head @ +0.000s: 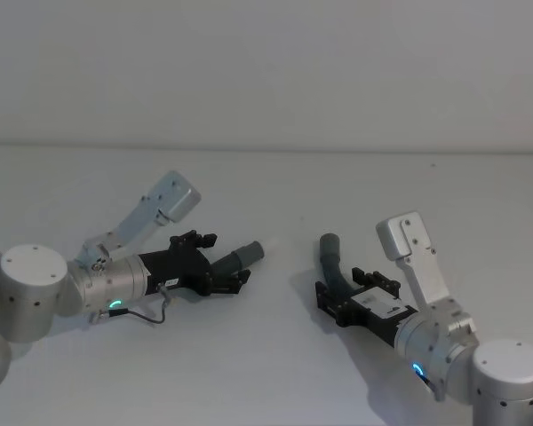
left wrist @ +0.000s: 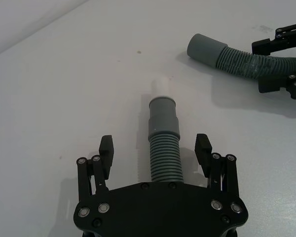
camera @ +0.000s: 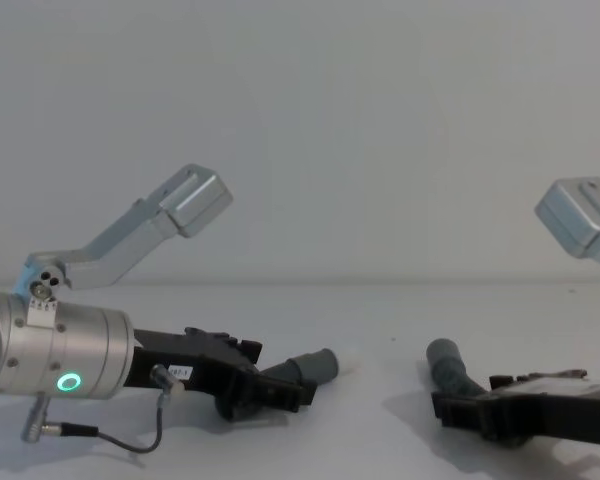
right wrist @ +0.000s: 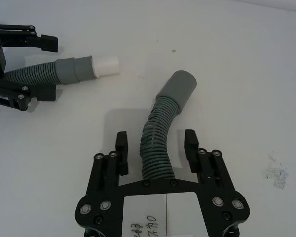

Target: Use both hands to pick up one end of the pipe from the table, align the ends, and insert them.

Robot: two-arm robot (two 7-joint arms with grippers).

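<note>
Now the left gripper (left wrist: 154,143) and right gripper (right wrist: 156,138) are sitting open around the pipe pieces (head: 242,257), holding nothing; squeezing crooked could roll one away.

Left hose piece (left wrist: 164,153): between the parted fingers of the left gripper (left wrist: 154,143), touching neither, cuff ahead of the fingertips.
Right hose piece (right wrist: 160,123): between the parted fingers of the right gripper (right wrist: 156,137), bending forward past them.
Table (head: 275,373): beneath both pieces.
Cuffs: well apart.

The desk (head: 266,368) is plain and pale. A left hose piece (head: 242,256) and a right hose piece (head: 331,255) rest on it, near but apart.
</note>
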